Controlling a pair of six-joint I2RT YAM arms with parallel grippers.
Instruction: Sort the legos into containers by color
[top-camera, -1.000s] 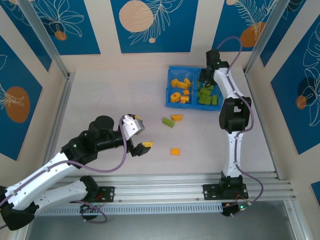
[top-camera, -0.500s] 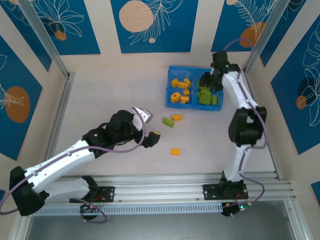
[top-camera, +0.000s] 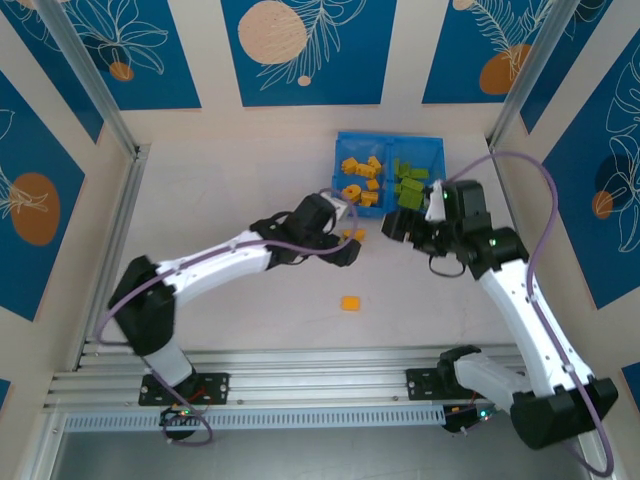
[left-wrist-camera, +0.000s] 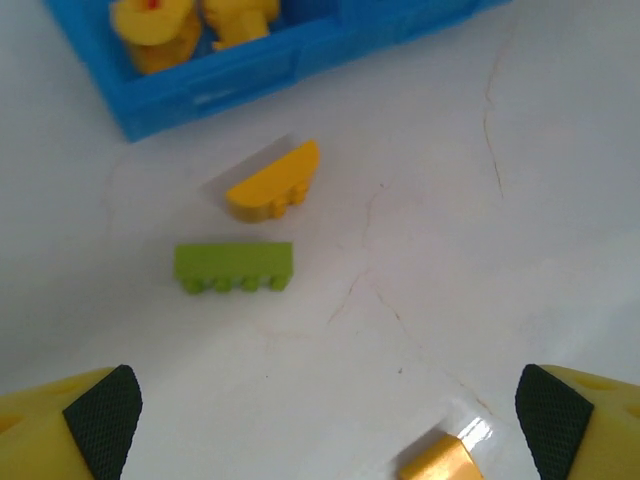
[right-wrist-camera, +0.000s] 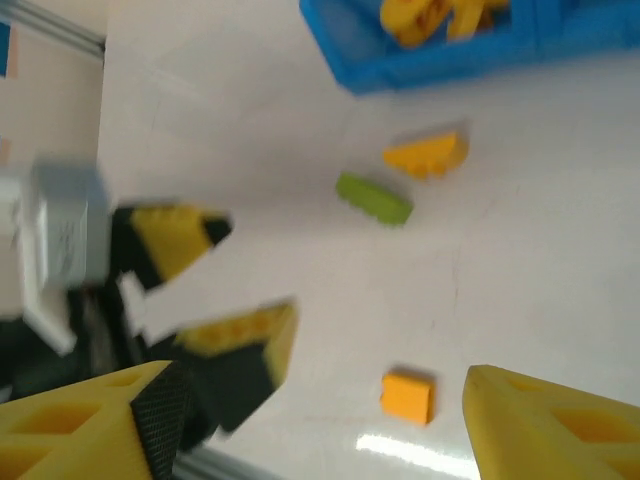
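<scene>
Top view: since half a second ago, the left gripper (top-camera: 345, 250) has advanced to the loose legos just before the blue tray (top-camera: 420, 143), and the right gripper (top-camera: 398, 230) has withdrawn from its green compartment.

Left wrist view: the fingers are spread. A green brick (left-wrist-camera: 233, 267) and a yellow-orange half-round piece lie apart on the table. An orange piece (left-wrist-camera: 440, 462) is cut off at the edge, possibly a brick.

Right wrist view: blurred. The fingers are spread, with a square orange brick (right-wrist-camera: 408, 395) beyond them.
</scene>
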